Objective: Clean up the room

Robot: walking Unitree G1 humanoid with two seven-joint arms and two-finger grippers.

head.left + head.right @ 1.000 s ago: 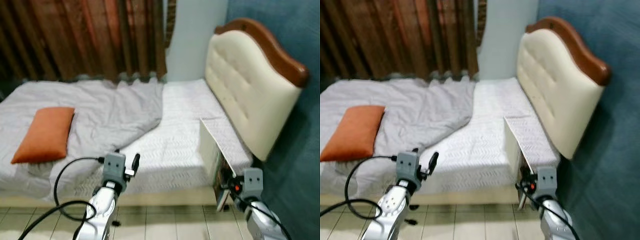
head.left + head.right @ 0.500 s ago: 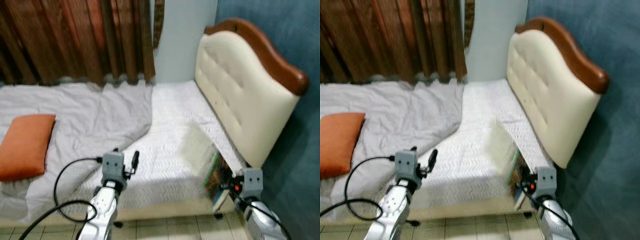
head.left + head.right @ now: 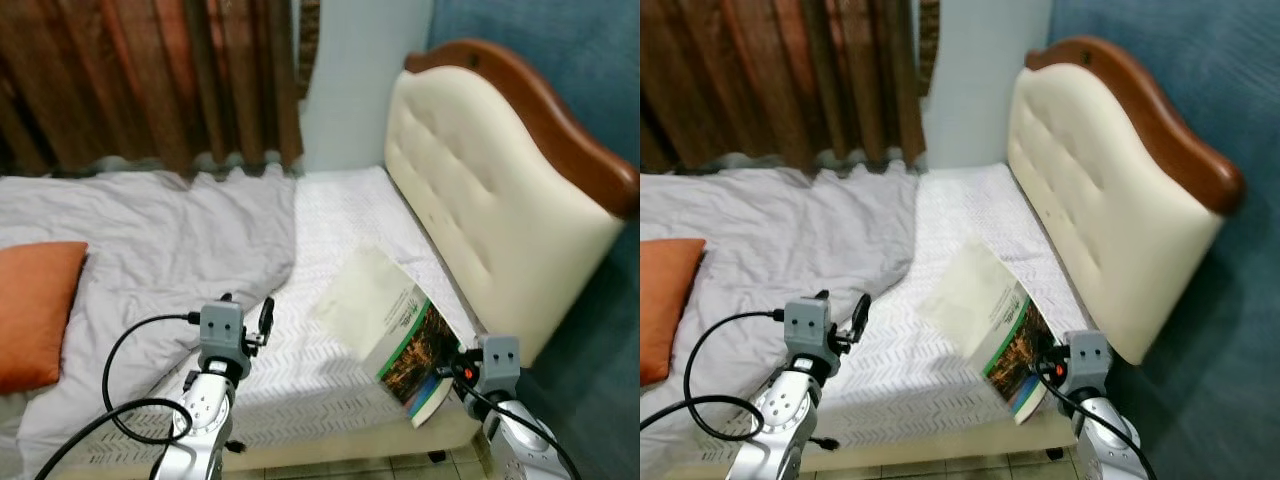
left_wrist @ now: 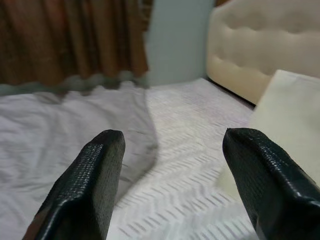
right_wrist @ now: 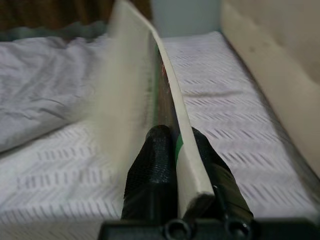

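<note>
A book (image 3: 400, 335) is pinched by the right gripper (image 5: 175, 150) over the bed (image 3: 330, 215); it is best lowered flat. The left gripper (image 4: 175, 165) is held spread.

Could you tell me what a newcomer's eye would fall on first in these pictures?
Probably the book, clamped by the right gripper and held tilted above the bed's near edge, close to the cream padded headboard on the right. Next would come the orange pillow lying on the rumpled grey blanket at the far left. The left gripper hangs open over the white mattress, holding nothing.
</note>
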